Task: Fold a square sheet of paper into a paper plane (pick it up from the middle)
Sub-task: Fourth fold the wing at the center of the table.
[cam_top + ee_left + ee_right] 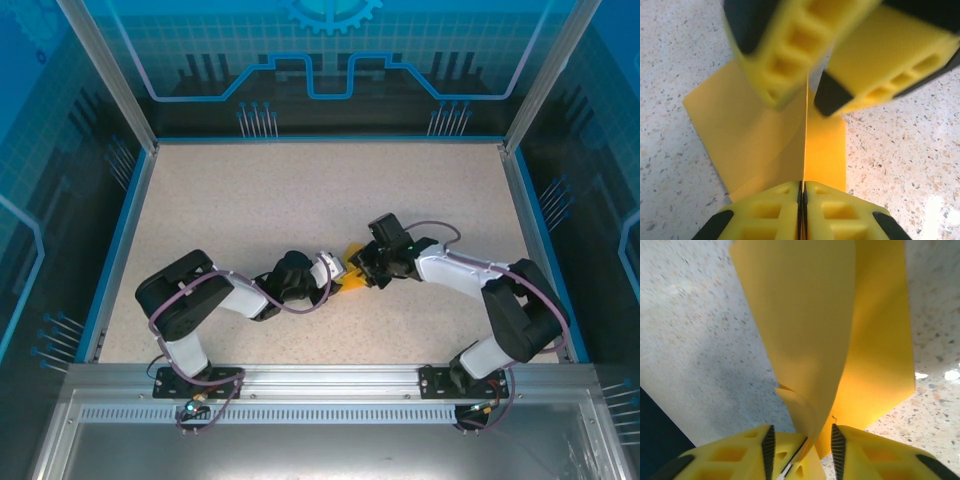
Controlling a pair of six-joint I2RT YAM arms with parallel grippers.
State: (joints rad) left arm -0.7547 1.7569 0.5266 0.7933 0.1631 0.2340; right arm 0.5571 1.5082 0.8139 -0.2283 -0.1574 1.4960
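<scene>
- Two grippers met over the middle of the table (200, 200); the square sheet of paper (755, 125) sat between them, its middle raised into a thin ridge.
- The left gripper (802, 210) was clamped flat on that ridge.
- The right gripper (802, 445) stood parted, paper passing loosely between its fingers (870, 455).
- Judgement: the sheet was light, limp and easily creased; hold it along the ridge, close to the fold, with light pressure.

Robotics laboratory cell: speckled table (300, 200) enclosed by aluminium posts (108, 80) and blue circuit-patterned panels (330, 70), two robot arms (200, 300) bolted at its edge.
</scene>
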